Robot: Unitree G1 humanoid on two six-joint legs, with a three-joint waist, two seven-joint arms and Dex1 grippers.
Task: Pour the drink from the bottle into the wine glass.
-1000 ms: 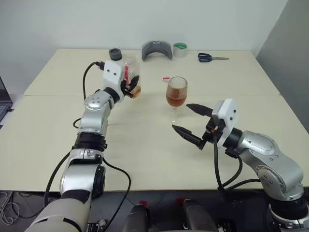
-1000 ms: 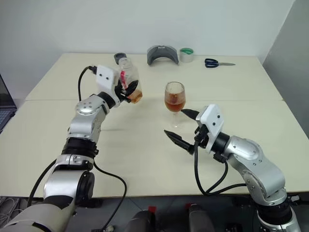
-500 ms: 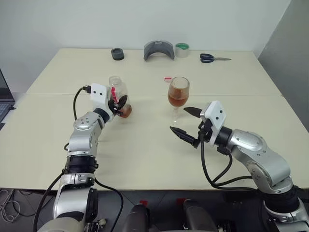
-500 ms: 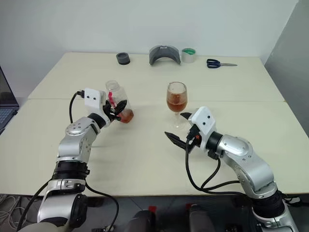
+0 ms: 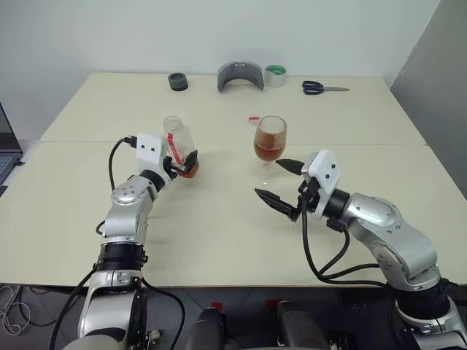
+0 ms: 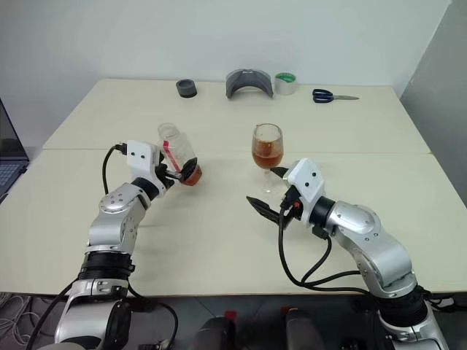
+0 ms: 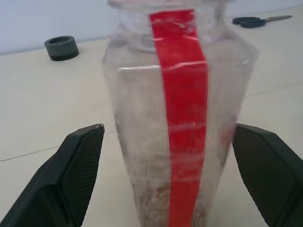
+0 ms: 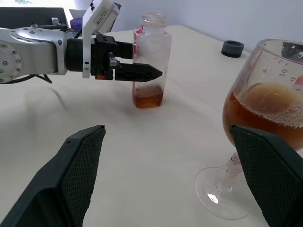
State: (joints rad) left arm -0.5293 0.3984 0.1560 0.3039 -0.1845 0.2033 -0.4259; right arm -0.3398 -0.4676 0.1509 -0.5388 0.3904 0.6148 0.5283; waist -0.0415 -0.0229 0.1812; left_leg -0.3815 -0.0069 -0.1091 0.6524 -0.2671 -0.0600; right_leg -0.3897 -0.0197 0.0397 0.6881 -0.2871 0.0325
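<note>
Standing bottle (image 7: pixel 175 123) between parted left fingers (image 7: pixel 71 175)

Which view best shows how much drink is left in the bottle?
The right wrist view: the whole bottle stands side-on, with a shallow amber layer of drink at its base. The left wrist view shows mainly its red label up close, the bottom cut off. The eye views show the amber base small, beside the left gripper.

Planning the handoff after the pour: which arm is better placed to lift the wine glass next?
Right, likely. The right gripper is open beside the wine glass; the left gripper straddles the bottle.
</note>
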